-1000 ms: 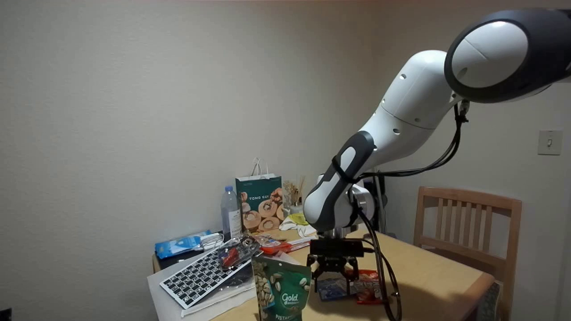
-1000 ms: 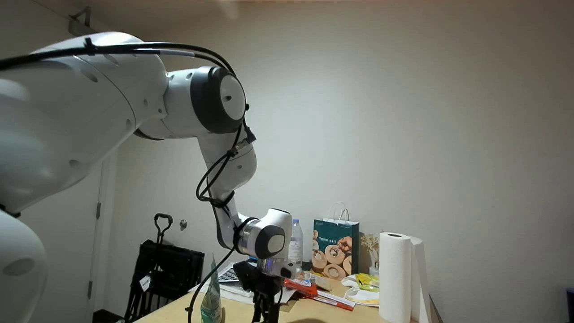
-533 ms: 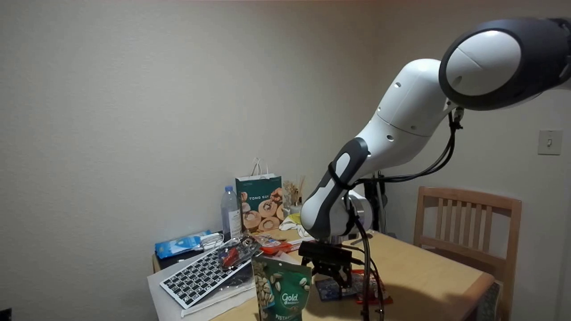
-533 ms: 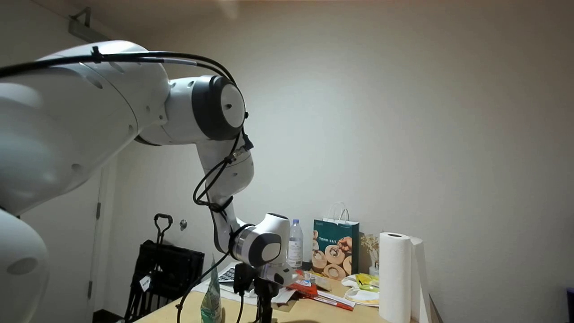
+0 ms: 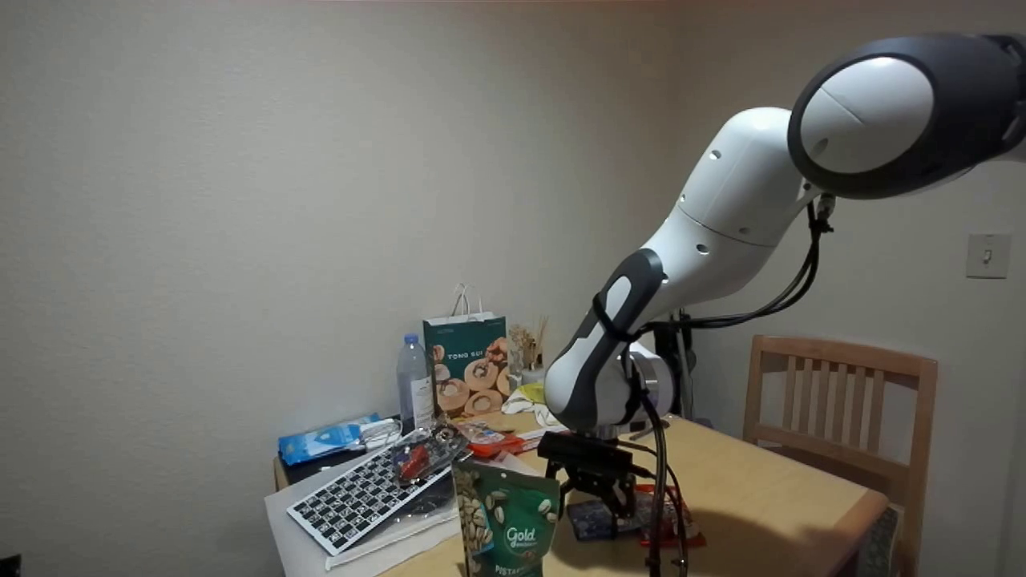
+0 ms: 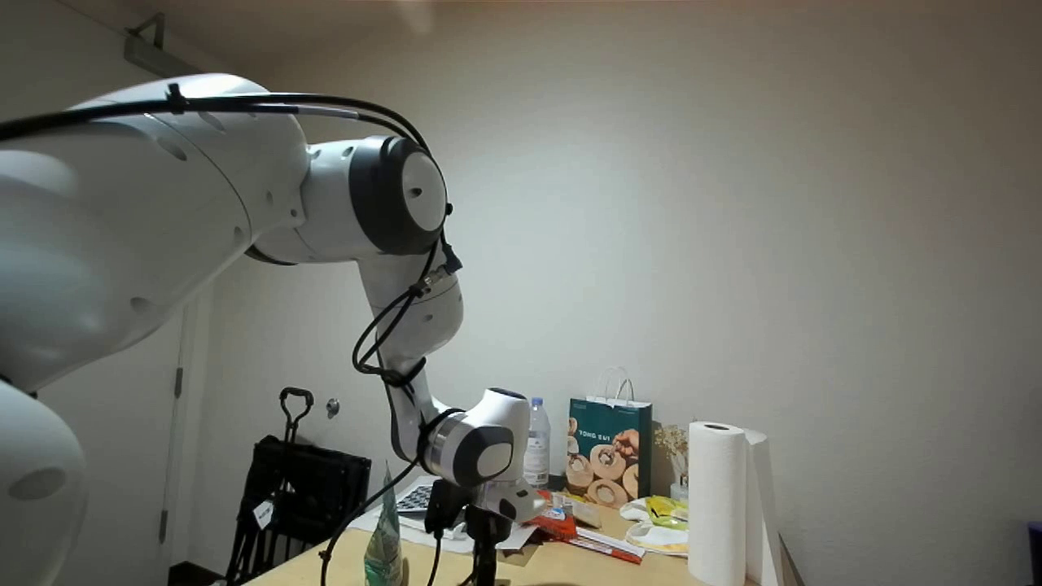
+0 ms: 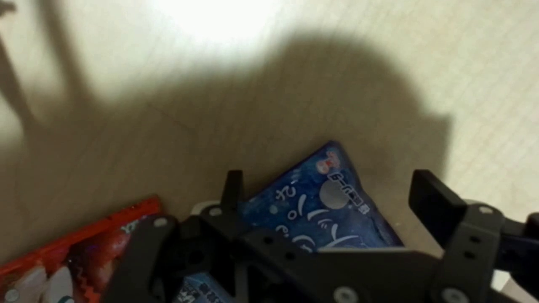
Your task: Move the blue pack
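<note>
Jaws spread, nothing held | blue pack (image 7: 311, 208): corner between them, wrist view | red packet (image 7: 80, 256) just beside pack | likely you lower, then pinch

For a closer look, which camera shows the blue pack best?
The wrist view: the blue pack looks large, its printing visible, though partly covered. An exterior view shows it small, partly behind the gripper; it appears nowhere else.

In both exterior views, an unevenly lit off-white wall (image 6: 773, 244) is rising behind a yellowish wooden table (image 5: 745, 537). In an exterior view, a slatted light-wood chair (image 5: 838, 405) is standing toward four o'clock; in an exterior view, a pale hinged door (image 6: 122, 427) is showing at eight.
</note>
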### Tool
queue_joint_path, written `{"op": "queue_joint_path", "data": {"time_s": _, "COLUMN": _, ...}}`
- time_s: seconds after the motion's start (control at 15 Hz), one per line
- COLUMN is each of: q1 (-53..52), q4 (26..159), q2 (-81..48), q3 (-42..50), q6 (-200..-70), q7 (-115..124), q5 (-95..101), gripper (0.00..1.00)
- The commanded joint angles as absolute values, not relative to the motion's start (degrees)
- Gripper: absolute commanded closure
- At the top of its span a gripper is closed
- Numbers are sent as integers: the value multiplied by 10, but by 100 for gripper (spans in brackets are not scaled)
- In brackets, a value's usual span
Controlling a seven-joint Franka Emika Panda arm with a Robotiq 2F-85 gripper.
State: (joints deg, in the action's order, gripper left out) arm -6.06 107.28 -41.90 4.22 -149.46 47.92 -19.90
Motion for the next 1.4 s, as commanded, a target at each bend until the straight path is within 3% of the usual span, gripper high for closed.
{"op": "queue_joint_path", "data": {"time_s": 0.0, "q1": -41, "q4": 1099, "q2": -413, "q3": 30, "q6": -1534, "q7": 509, "q5": -238, "gripper": 0}}
{"op": "queue_joint_path", "data": {"time_s": 0.33, "q1": -60, "q4": 1114, "q2": -434, "q3": 49, "q6": -1690, "q7": 564, "q5": -264, "gripper": 0}}
{"op": "queue_joint_path", "data": {"time_s": 0.53, "q1": -47, "q4": 1104, "q2": -428, "q3": 39, "q6": -1645, "q7": 549, "q5": -248, "gripper": 0}}
{"op": "queue_joint_path", "data": {"time_s": 0.6, "q1": -29, "q4": 1100, "q2": -425, "q3": 20, "q6": -1628, "q7": 528, "q5": -251, "gripper": 25}}
{"op": "queue_joint_path", "data": {"time_s": 0.67, "q1": -31, "q4": 1099, "q2": -426, "q3": 21, "q6": -1632, "q7": 532, "q5": -253, "gripper": 26}}
{"op": "queue_joint_path", "data": {"time_s": 1.33, "q1": -2, "q4": 1068, "q2": -427, "q3": -7, "q6": -1560, "q7": 511, "q5": -258, "gripper": 89}}
